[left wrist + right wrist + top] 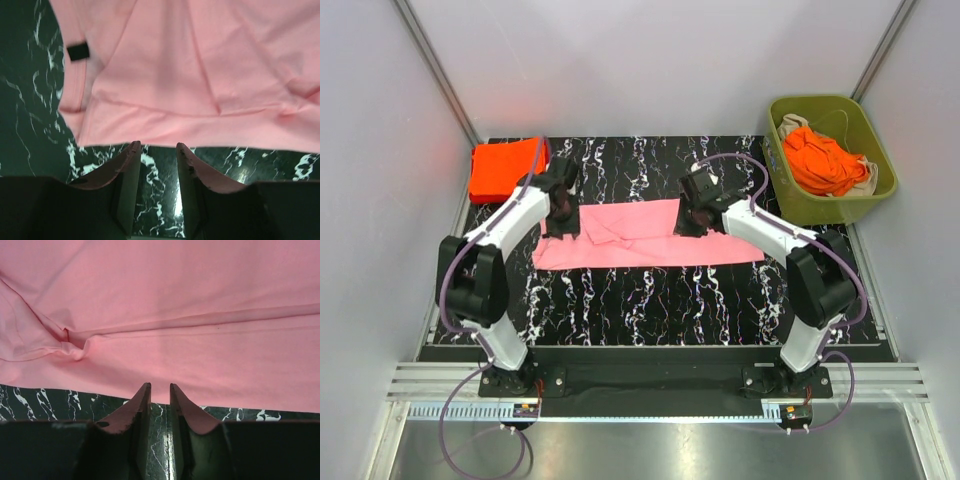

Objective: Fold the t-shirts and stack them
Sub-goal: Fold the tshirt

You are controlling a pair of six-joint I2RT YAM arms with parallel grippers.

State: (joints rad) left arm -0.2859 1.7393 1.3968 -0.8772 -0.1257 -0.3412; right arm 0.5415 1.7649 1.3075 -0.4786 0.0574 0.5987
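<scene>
The pink t-shirt point(650, 240) lies in the middle of the black marbled table point(650, 310). It is folded into a long flat strip that runs from left to right. There are a few bumps and creases near its middle.

My left gripper point(156, 146) is at the far left end of the pink shirt. Its two fingers are apart, and I can see the table in the gap between them. The edge of the shirt is right in front of the tips. It holds nothing. The dark neck label point(78, 52) shows a bit further in, on the left side of that view.

My right gripper point(159, 386) is over the near half of the shirt, toward the right. Its fingers are only a little apart, with a thin gap. The tips sit right over the shirt's edge. Nothing is between them, so it holds nothing too.

Both arms reach out from the near edge of the table. Each one bends up at the elbow and leans in toward the middle, with the wrist tipped down at the cloth.

A folded orange-red shirt point(505, 168) lies at the far left corner of the table, close to the pink one. More orange-red shirts point(825, 160) are bunched up in the green bin point(885, 185) at the far right.
</scene>
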